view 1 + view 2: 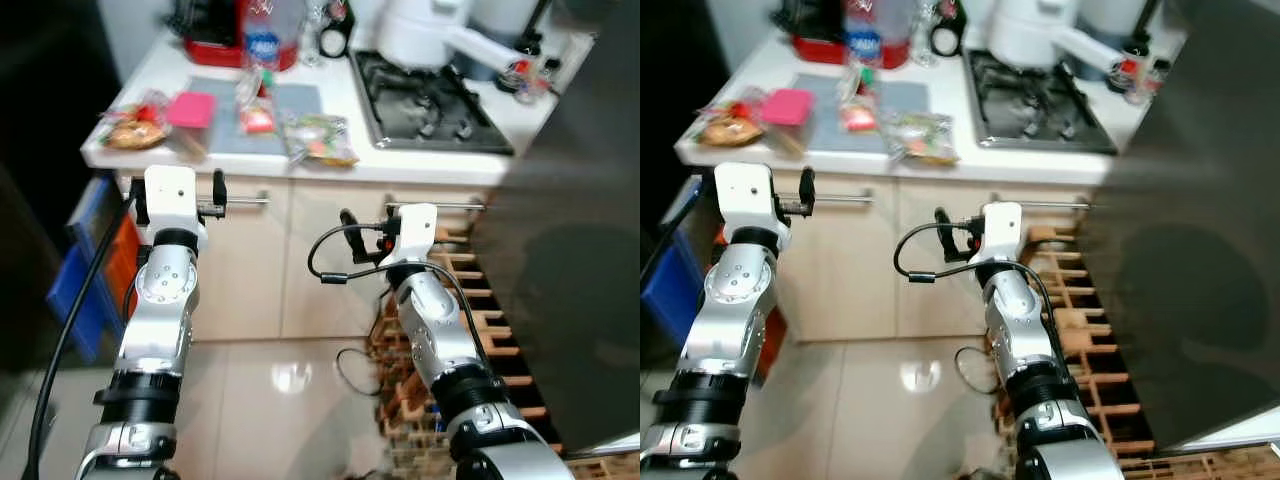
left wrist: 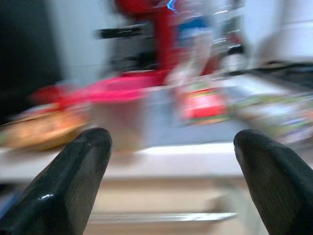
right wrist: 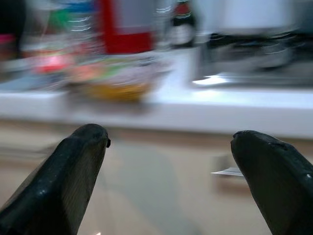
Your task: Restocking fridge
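The left tool (image 2: 168, 181) is raised in front of the table (image 1: 330, 165), its two black fingers spread wide and holding nothing. The right tool (image 3: 171, 181) is beside it, also spread wide and empty, near the cabinet doors (image 1: 300, 260). On the table, at about 12 o'clock from the tools, lie the food packets (image 1: 318, 138), a pink box (image 1: 190, 108) and a water bottle (image 1: 265, 35). The stove (image 1: 425, 100) is at 1 o'clock. The dark fridge door (image 1: 575, 250) stands at 3 o'clock.

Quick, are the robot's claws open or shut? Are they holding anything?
Left claw: open, holding nothing.
Right claw: open, holding nothing.
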`<state>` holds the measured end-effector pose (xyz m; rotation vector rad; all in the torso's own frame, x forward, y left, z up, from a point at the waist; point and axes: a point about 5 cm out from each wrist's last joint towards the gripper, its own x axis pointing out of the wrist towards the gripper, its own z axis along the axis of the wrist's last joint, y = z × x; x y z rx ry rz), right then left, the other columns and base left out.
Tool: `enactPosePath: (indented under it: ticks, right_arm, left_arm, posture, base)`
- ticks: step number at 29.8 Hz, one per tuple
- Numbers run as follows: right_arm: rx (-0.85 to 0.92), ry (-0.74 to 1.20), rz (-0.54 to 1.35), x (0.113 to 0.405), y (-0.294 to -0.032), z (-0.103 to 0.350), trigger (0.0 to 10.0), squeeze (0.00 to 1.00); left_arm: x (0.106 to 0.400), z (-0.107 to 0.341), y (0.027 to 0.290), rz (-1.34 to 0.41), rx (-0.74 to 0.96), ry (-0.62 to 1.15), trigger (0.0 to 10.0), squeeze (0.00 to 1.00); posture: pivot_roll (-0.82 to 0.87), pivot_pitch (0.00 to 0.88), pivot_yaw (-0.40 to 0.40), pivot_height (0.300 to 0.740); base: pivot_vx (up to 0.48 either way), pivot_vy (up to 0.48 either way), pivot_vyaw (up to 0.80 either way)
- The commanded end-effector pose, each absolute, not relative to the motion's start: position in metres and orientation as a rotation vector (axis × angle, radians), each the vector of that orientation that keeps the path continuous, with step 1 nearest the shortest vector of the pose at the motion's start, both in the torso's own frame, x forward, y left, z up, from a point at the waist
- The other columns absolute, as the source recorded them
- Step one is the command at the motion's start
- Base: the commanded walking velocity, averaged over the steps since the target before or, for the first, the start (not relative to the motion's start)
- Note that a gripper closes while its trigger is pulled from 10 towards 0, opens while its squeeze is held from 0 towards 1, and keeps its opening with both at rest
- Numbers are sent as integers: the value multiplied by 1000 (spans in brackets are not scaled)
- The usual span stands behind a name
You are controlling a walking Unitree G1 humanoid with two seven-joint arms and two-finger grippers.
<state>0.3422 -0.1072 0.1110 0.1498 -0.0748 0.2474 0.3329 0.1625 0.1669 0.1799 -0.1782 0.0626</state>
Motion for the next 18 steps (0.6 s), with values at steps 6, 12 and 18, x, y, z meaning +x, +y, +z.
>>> enactPosePath:
  ticks: [6,12,18]
  right_arm:
    - [202,-306,244,356,-105,176,10000,0]
    - [319,-288,194,363,-117,185,10000,0]
    - [353,-232,187,359,-117,171,10000,0]
  left_arm:
    - [331,200,166,71,209,-301,10000,0]
    - [330,231,149,3,187,-391,10000,0]
    - [327,247,146,-31,170,-425,10000,0]
  posture:
    - [21,0,-53,740]
    - [29,0,-60,740]
    - [37,0,-56,740]
  base:
    - [480,0,0]
    - [320,0,0]
    - [0,0,0]
